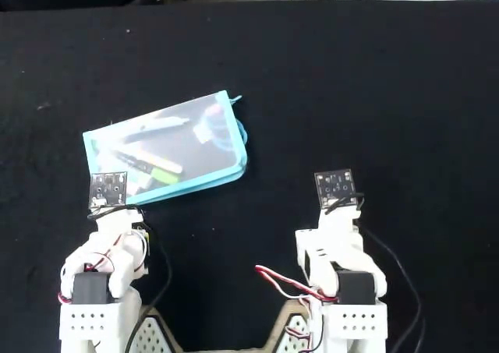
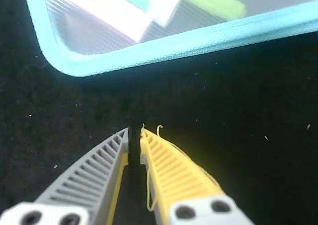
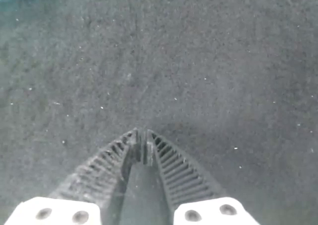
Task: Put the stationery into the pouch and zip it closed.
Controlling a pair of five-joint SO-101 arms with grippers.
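Left gripper over black cloth

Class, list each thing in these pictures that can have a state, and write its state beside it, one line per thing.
pouch: lying flat on the black cloth; cannot tell if the zip is fully closed.
stationery: inside the pouch, seen through its clear face.
left end effector: shut, empty, near the pouch's corner, not touching it.
right end effector: shut, empty, over bare cloth.
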